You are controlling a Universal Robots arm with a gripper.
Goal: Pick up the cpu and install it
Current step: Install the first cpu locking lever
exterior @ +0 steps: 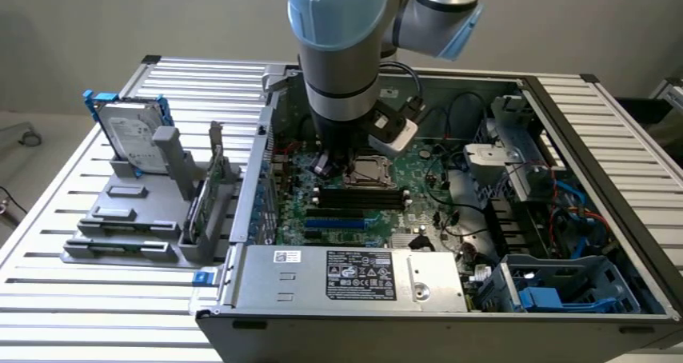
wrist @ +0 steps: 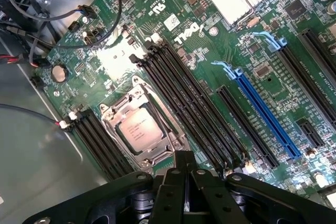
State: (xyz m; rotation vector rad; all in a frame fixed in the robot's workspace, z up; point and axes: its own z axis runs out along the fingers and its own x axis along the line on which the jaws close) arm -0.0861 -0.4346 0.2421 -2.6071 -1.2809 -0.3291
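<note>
Inside the open PC case (exterior: 597,131), over the motherboard (wrist: 247,51): my claw (wrist: 183,174) hangs w/ fingers pressed together, holding nothing. Cpu (wrist: 139,128) sits in its socket (wrist: 143,129), metal top up, between the mem slots (wrist: 189,103) and just beside my fingertips, not touching. Exterior view: cpu (exterior: 372,169) near centre of board, hard drive (exterior: 133,135) upright on rack at the exterior view's left.

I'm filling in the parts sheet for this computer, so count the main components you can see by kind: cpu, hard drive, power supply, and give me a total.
cpu: 1
hard drive: 1
power supply: 1
Total: 3
</note>
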